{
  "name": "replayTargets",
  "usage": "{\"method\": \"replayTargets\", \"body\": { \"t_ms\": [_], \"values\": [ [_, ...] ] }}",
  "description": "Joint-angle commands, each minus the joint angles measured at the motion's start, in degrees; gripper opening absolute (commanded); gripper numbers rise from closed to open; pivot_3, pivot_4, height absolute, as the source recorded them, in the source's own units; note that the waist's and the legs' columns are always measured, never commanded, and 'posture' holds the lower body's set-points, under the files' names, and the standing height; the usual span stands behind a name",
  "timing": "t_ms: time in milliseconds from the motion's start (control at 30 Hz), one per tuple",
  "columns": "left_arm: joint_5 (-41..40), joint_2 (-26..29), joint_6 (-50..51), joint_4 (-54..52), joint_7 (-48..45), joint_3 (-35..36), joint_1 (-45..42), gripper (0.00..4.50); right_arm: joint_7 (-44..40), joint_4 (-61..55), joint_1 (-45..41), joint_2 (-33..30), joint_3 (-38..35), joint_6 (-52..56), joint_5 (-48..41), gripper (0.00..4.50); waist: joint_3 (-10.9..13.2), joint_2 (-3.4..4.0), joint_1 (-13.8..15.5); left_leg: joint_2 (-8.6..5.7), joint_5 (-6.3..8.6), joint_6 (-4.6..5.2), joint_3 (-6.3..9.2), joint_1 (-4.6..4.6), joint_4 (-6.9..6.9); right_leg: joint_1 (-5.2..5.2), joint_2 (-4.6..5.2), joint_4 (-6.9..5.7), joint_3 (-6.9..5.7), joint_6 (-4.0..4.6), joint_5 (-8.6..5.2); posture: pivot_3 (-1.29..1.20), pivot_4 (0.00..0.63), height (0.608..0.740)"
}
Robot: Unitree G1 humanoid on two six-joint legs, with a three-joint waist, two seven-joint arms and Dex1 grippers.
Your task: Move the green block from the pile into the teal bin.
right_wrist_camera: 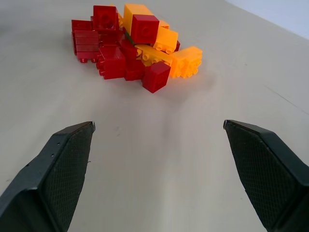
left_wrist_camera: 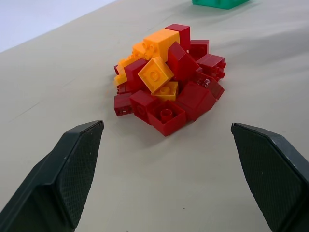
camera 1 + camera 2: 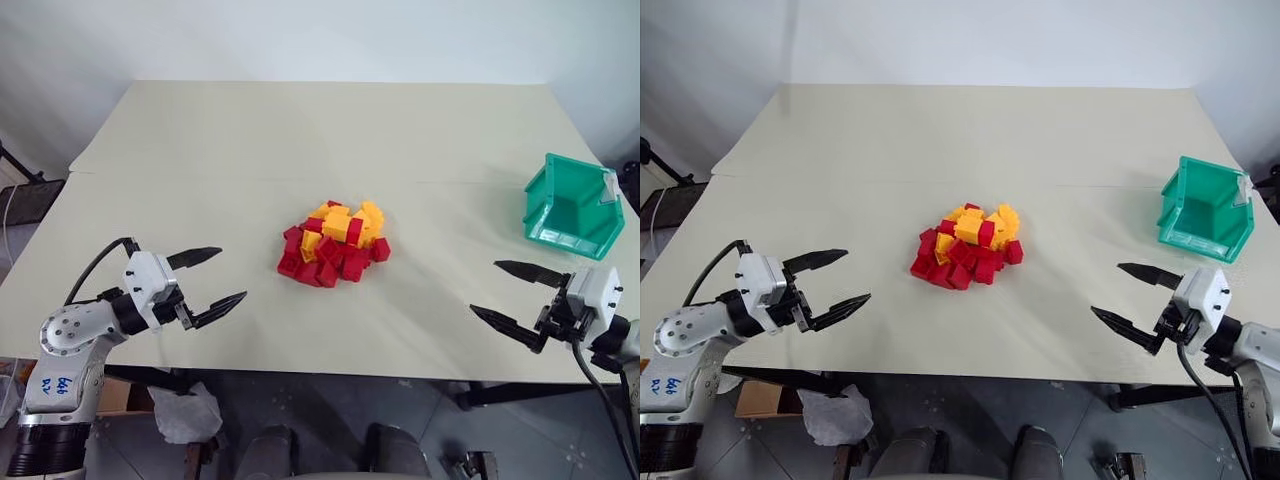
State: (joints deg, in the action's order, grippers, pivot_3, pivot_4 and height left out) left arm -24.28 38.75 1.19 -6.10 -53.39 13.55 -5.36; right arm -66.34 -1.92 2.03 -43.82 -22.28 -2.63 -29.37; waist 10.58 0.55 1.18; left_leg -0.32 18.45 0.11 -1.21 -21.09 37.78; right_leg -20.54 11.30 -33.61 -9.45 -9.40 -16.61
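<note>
The pile (image 3: pixel 335 245) of red and yellow-orange studded bricks sits mid-table. The green block is almost wholly buried in it; a thin green edge (image 1: pixel 128 38) peeks out between red bricks in the right wrist view. The teal bin (image 3: pixel 572 238) stands at the right side of the table, its opening facing up and toward me, with nothing seen inside. My left gripper (image 3: pixel 232 273) hovers open over the near left of the table, pointing at the pile from well short of it. My right gripper (image 3: pixel 483 287) is open at the near right, just in front of the bin.
The cream table (image 3: pixel 250 150) has wide bare stretches around the pile, and a faint seam (image 3: pixel 200 178) crosses it. Its near edge runs just below both grippers. On the floor under that edge lies a crumpled white bag (image 3: pixel 185 412).
</note>
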Motion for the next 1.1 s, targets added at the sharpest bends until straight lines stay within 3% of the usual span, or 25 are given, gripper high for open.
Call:
{"method": "replayTargets", "body": {
  "t_ms": [33, 300, 333, 400, 767, 933, 1100],
  "values": [
    [0.39, 0.49, -1.57, -0.17, -0.08, 1.11, 0.03, 4.5, -0.3, -1.0, 0.14, -0.14, -1.05, -1.55, -0.32, 4.47, 0.0, 0.0, 0.07, 0.0, 0.0, 0.0, 0.0, 0.0, 0.0, -0.01, 0.0, 0.0, 0.0, 0.0, 0.0, 0.0, 0.15, 0.74],
    [-5.38, -0.94, 0.39, -0.34, 0.73, 6.45, 2.68, 4.5, 3.38, -5.68, -3.6, 4.24, 3.49, 2.95, -4.1, 4.47, 0.01, -0.01, -0.07, 0.04, 0.01, 0.0, -0.08, 0.0, 0.01, -0.08, -0.03, -0.02, 0.12, 0.02, 0.01, 0.0, 0.15, 0.74],
    [-6.04, -0.91, 0.9, -0.34, 0.89, 7.29, 3.33, 4.5, 3.46, -7.4, -4.28, 4.44, 5.06, 4.44, -4.44, 4.3, 0.01, -0.01, -0.18, 0.08, 0.01, -0.01, -0.1, 0.0, 0.02, -0.09, -0.05, -0.04, 0.14, 0.04, 0.02, 0.0, 0.15, 0.74],
    [-6.69, -0.81, 1.32, -0.14, 0.49, 8.42, 4.67, 4.5, 3.24, -9.73, -4.95, 4.21, 7.62, 6.39, -4.05, 3.81, 0.01, 0.0, -0.33, 0.1, 0.02, -0.02, -0.12, 0.0, 0.05, -0.12, -0.08, -0.07, 0.18, 0.05, 0.03, 0.0, 0.15, 0.74],
    [-6.14, -2.29, -0.37, 1.45, 0.11, 12.97, 14.51, 4.5, 9.03, -5.7, -24.53, 11.42, 28.01, 12.57, 8.75, 0.03, 0.09, -0.14, -0.87, 0.12, 0.11, -0.04, -0.16, -0.09, 0.15, -0.26, -0.09, -0.17, 0.24, 0.06, 0.03, 0.0, 0.15, 0.74],
    [-6.25, -5.05, -0.13, -3.52, 3.3, 11.41, 15.23, 4.5, 14.48, 6.01, -35.26, 19.72, 37.6, 9.94, 20.74, 0.03, 0.09, -0.17, -1.49, 0.13, 0.11, -0.04, -0.18, -0.1, 0.17, -0.35, -0.1, -0.27, 0.28, 0.07, 0.04, 0.0, 0.15, 0.74],
    [-6.32, -6.63, 0.87, -7.12, 5.34, 10.08, 14.75, 4.5, 21.05, 16.67, -44.09, 27.53, 39.37, 9.05, 26.12, 0.03, 0.09, -0.17, -1.67, 0.16, 0.11, -0.07, -0.3, -0.22, 0.17, -0.69, -0.1, -0.51, 0.41, 0.1, 0.05, 0.0, 0.15, 0.74]
  ]
}}
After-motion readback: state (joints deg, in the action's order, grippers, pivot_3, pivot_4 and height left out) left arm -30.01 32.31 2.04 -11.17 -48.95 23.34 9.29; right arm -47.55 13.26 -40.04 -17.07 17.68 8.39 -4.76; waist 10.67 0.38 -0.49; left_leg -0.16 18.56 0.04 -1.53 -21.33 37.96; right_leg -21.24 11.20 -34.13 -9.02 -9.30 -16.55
